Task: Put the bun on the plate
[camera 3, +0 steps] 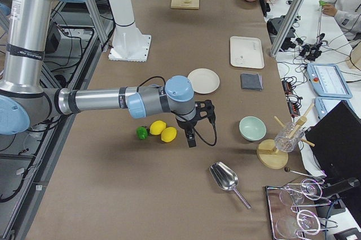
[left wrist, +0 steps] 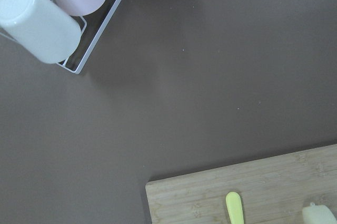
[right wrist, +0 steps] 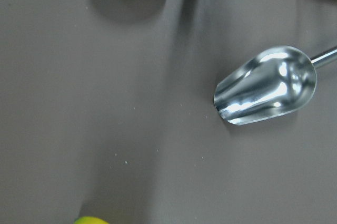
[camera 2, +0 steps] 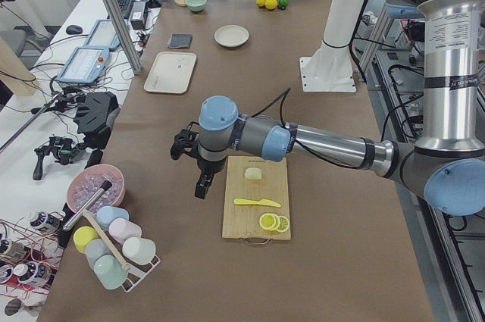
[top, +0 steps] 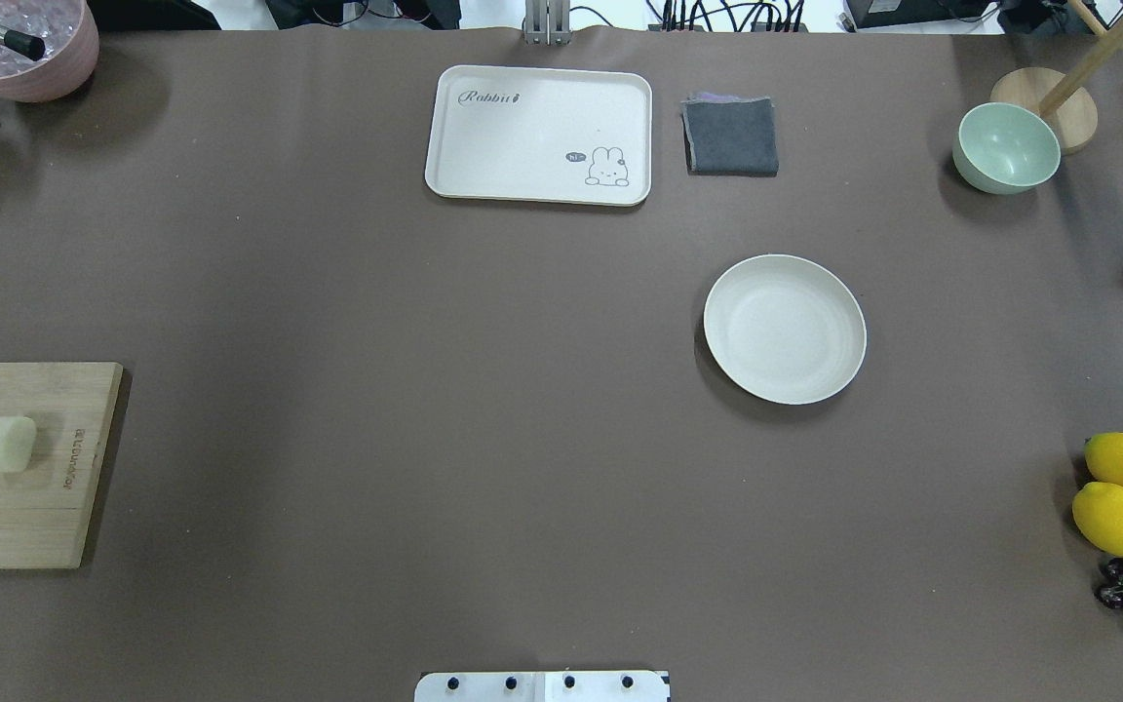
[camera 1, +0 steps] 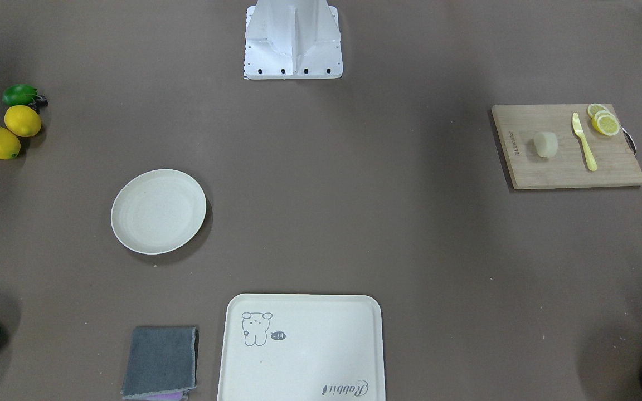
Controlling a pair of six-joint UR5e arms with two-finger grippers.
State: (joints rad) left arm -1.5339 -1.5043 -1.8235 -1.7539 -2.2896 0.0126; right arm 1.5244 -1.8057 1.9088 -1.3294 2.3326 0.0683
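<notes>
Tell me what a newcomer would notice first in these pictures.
First the wooden cutting board at the table's end on the robot's left, with the pale bun on it beside a yellow knife and lemon slices. Then the empty round plate far off on the robot's right half, and two bright lemons near that end of the table.

Bun (top: pixel 6 445) on wooden board (top: pixel 45 507) far left, plate (top: pixel 784 329) well apart, right of centre
</notes>
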